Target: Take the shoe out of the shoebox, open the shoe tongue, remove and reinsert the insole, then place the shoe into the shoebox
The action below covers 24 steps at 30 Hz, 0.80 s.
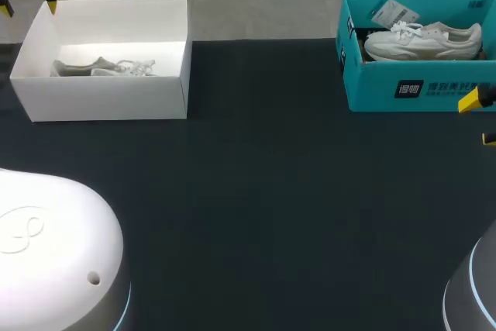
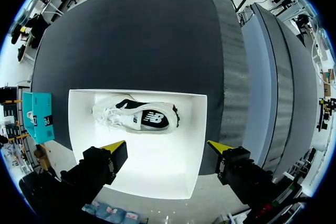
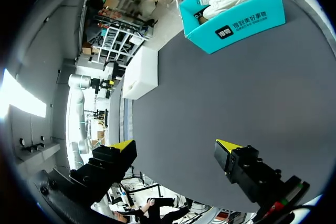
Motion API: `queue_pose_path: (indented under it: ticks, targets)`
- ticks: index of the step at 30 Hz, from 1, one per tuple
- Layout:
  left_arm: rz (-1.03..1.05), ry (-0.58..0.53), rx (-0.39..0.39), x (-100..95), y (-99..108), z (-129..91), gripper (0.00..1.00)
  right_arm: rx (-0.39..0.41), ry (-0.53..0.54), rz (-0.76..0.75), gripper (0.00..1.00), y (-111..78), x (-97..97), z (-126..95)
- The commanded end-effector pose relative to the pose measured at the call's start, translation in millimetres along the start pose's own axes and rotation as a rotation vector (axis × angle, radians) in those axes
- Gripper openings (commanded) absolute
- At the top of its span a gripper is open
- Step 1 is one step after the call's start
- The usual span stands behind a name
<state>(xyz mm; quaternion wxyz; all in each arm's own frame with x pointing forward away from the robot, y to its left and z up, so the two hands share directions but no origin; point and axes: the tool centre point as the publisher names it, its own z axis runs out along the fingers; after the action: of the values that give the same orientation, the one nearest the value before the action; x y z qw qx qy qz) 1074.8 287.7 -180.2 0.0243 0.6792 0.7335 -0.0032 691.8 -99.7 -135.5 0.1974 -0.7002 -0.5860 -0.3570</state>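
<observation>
Shoe (image 2: 137,118) is lying on its side inside the white shoebox (image 1: 108,102), close along one long wall, at about ten o'clock on the tabletop (image 1: 263,191). Nothing is touching it. We are holding our left gripper (image 2: 167,147) above that shoebox with its fingers spread wide and empty, and the shoe is lying ahead of them. Our right gripper (image 3: 176,145) is hanging at about three o'clock, likewise spread and empty, just beside a teal box (image 1: 372,91) at two o'clock that is holding a second, white shoe (image 1: 422,40).

We are judging that the first step, lifting the shoe out, is not yet begun. The next move is calling for the right gripper to reach into the teal box toward the white shoe without snagging the wall.
</observation>
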Motion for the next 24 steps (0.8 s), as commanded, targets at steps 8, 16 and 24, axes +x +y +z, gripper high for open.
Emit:
queue_pose_path:
  ticks: [8,16,24]
  targets:
    - [-0.001,0.003,-0.004,-0.2,-2.0,-0.2,1.0,-0.081,-0.156,-0.082,1.0,104.3,-13.1,19.3]
    - [-0.001,0.003,-0.004,-0.2,-2.0,-0.2,1.0,-0.111,-0.25,-0.11,1.0,171.9,-20.3,10.4]
    - [-0.001,0.003,-0.004,-0.2,-2.0,-0.2,1.0,-0.105,-0.388,-0.046,1.0,221.9,-45.0,-5.4]
